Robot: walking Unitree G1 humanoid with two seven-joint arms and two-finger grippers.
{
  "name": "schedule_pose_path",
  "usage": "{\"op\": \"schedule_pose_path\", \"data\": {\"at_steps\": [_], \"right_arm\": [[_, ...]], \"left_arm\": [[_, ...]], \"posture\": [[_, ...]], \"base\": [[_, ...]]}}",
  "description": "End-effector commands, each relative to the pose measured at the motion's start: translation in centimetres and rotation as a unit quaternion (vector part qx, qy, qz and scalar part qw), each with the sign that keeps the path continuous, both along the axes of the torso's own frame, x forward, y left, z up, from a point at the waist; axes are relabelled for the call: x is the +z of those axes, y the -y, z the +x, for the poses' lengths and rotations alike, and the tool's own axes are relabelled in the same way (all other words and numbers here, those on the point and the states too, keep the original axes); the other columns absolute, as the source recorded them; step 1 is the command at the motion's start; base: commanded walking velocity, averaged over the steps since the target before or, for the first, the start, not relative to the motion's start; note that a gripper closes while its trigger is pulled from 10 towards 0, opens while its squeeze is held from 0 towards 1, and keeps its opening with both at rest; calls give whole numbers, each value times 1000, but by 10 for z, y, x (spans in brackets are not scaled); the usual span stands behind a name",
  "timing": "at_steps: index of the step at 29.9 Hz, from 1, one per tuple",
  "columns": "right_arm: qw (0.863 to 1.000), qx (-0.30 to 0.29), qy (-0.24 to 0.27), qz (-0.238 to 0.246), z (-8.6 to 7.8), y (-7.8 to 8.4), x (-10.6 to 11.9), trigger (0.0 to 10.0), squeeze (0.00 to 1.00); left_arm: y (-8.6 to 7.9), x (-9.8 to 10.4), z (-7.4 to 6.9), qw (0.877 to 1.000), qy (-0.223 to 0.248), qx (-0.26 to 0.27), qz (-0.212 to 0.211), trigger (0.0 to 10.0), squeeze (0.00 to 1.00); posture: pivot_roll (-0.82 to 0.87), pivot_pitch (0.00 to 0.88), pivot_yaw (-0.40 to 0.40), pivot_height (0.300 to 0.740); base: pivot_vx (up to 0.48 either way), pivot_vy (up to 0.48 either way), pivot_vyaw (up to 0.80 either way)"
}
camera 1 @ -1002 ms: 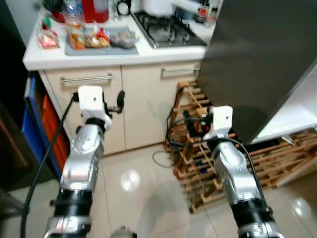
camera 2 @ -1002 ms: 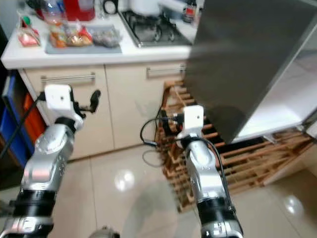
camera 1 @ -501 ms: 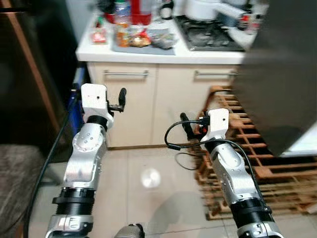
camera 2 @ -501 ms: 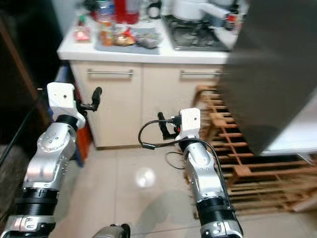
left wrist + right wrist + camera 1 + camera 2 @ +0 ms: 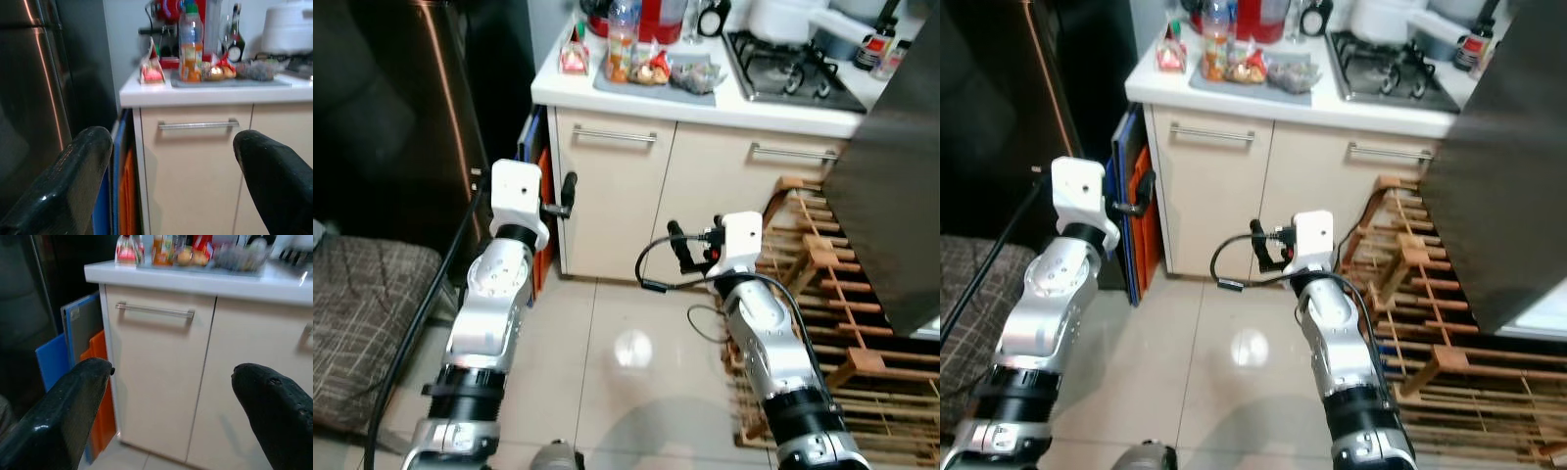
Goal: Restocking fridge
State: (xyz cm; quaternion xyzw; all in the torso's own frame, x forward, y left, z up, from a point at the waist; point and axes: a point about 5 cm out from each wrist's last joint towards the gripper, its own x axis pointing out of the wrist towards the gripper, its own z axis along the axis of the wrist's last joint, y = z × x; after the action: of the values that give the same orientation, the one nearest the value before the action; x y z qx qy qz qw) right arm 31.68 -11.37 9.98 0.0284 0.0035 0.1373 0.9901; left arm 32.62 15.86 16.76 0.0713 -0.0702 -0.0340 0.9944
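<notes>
White counter (image 5: pixel 636 95) is carrying the grocery tray (image 5: pixel 658 82) with a juice bottle (image 5: pixel 621 39) and soft snack packets. Left gripper (image 5: pixel 171 161) and right gripper (image 5: pixel 171 396) are hanging spread and empty. Bottle is probably heavy, slippery; its middle seems the best place to grip.

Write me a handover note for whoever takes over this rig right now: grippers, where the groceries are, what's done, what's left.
Left gripper: open, empty, raised facing the counter cabinet.
Right gripper: open, empty, raised facing the same cabinet.
Groceries: juice bottle, snack packs and a dark bag sit on a grey tray on the white counter, left of the hob; a small red pack stands beside the tray.
Dark fridge door hangs open on the robot's right.
Done: nothing picked up.
Left: close in on the counter, grasp items, carry them to the fridge.
</notes>
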Motion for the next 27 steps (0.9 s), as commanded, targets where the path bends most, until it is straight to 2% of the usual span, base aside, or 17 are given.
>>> {"op": "schedule_pose_path", "data": {"at_steps": [1,13,18,20,27], "right_arm": [[1000,-7,23,-9,3,3,8,10000,0],[999,-33,27,-13,3,10,8,10000,0],[999,-28,31,-13,4,7,9,10000,0],[999,-27,33,-13,5,5,10,10000,0],[999,-22,33,-12,7,2,10,10000,0]], "left_arm": [[6,6,3,1000,14,-19,7,10000,0],[6,12,5,999,26,-20,7,10000,0],[4,16,4,999,41,-18,12,10000,0],[4,21,2,998,55,-25,-6,10000,0],[5,27,3,997,70,-29,11,10000,0]], "posture": [[34,0,-48,740],[31,0,-47,740],[43,0,-49,740],[47,0,-49,740],[57,0,-51,740]], "base": [[480,0,0],[480,0,0],[480,0,0],[480,0,0],[480,0,0]]}}
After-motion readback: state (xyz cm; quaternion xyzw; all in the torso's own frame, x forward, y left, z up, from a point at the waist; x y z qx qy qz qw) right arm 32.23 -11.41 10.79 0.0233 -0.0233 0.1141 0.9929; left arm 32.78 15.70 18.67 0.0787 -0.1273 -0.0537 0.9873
